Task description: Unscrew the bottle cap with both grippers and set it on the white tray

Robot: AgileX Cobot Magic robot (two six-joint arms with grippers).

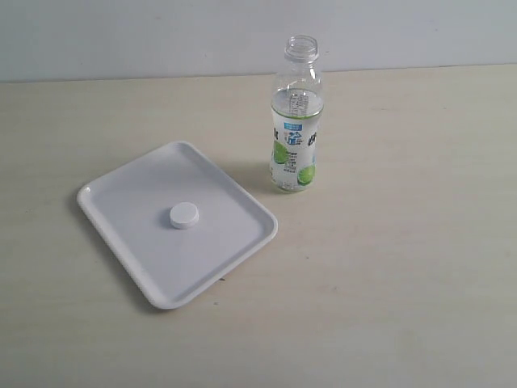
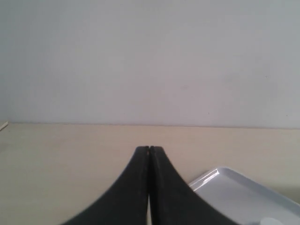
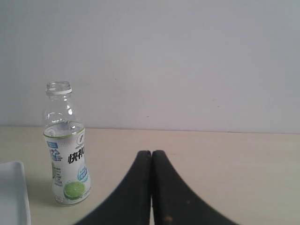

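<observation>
The white bottle cap [image 1: 184,215] lies flat near the middle of the white tray [image 1: 129,202], apart from the bottle. The clear bottle [image 1: 296,117] with the lime label stands upright behind the tray's right corner, its threaded neck bare. Neither arm shows in the exterior view. My left gripper [image 2: 149,149] is shut with nothing between its black fingers, and a corner of the white tray [image 2: 234,187] lies beside it. My right gripper [image 3: 151,153] is also shut and empty, well away from the bottle [image 3: 65,150], with an edge of the tray [image 3: 14,192] in that view too.
A pale wooden table [image 1: 404,267] carries everything, and a plain light wall [image 1: 161,32] runs along its far edge. Only the tray, the cap and the bottle are seen on the table.
</observation>
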